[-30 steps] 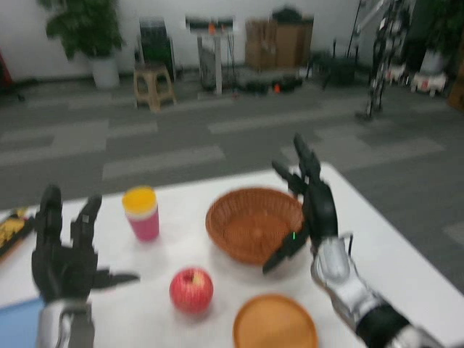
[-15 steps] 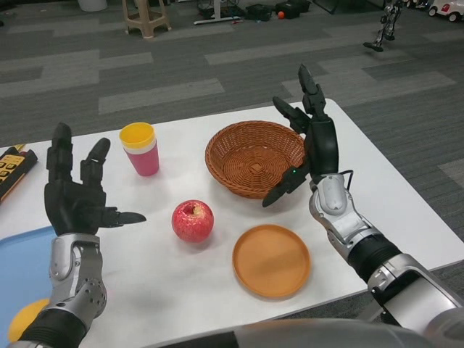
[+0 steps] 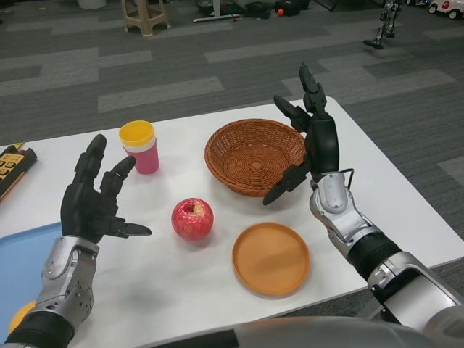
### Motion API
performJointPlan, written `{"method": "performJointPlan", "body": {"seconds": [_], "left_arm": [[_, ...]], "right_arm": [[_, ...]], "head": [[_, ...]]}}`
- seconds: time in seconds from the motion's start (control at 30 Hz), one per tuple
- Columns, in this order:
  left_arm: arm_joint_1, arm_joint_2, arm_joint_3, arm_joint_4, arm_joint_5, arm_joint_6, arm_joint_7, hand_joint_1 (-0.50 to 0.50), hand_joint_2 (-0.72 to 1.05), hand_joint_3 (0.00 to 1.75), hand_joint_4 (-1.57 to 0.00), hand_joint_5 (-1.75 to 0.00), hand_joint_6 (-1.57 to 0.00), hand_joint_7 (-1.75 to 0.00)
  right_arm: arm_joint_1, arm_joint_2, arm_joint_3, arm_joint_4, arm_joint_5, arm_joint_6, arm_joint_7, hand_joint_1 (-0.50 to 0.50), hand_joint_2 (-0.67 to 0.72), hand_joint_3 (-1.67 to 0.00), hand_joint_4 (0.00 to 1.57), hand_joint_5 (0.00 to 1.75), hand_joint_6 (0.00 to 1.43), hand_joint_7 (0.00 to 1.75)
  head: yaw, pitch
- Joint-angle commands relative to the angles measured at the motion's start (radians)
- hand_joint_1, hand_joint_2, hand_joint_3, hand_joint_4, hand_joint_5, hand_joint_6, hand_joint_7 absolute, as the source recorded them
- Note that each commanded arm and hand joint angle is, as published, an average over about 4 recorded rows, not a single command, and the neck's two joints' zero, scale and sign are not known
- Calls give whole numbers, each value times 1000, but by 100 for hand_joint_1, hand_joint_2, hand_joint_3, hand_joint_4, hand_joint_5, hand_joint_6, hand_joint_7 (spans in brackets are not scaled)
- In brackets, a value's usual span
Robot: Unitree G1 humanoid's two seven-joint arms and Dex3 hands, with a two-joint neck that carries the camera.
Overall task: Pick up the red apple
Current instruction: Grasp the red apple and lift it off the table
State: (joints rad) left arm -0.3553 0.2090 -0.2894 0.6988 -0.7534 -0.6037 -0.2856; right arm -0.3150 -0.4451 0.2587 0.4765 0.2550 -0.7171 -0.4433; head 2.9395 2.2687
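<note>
The red apple (image 3: 192, 219) sits on the white table (image 3: 167, 275), near the middle, stem up. My left hand (image 3: 96, 203) hovers just left of it, fingers spread and empty, thumb pointing toward the apple with a small gap between them. Raised beside the wicker basket (image 3: 254, 156), my right hand (image 3: 312, 145) has its fingers apart and holds nothing.
An orange plate (image 3: 271, 258) lies right of the apple. A pink cup with a yellow top (image 3: 141, 148) stands behind it. A blue tray (image 3: 18, 264) with an orange fruit (image 3: 18, 317) is at the left edge, and a dark object (image 3: 13, 168) lies at far left.
The camera tilted down a second ago. Since half a second ago my left hand has leaned forward and to the right, closer to the apple. The right hand has stayed put.
</note>
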Motion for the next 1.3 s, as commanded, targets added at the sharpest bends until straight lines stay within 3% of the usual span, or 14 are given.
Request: {"method": "performJointPlan", "body": {"seconds": [0.03, 0.2, 0.5, 0.93, 1.3], "left_arm": [[4, 3, -1, 7, 13, 8, -8, -26, -2, 0, 0, -82, 0, -28], [6, 3, -16, 28, 16, 16, -10, -21, -2, 0, 0, -92, 0, -28], [9, -5, -22, 41, 6, 13, -20, -23, -6, 0, 0, -92, 0, -28], [88, -3, 101, -15, -3, 7, -20, -19, -10, 0, 0, -92, 0, -28], [93, -4, 168, -22, -1, 4, -20, -17, -6, 0, 0, -95, 0, -28]], "right_arm": [[-19, -3, -6, 4, 5, -10, -3, -47, 66, 0, 64, 0, 0, 0], [-15, -2, -5, 3, 4, -10, -3, -49, 66, 0, 64, 0, 0, 0], [-17, -7, 30, 2, 1, -9, -2, -47, 66, 0, 61, 0, 0, 0], [-199, -37, 396, 86, 22, -2, 0, -46, 66, 0, 52, 0, 0, 0], [-375, 2, 698, 241, 39, 20, 0, -46, 66, 0, 41, 0, 0, 0]], "head": [[2, -2], [-4, -5], [38, 18], [42, 18], [-8, 6]]}}
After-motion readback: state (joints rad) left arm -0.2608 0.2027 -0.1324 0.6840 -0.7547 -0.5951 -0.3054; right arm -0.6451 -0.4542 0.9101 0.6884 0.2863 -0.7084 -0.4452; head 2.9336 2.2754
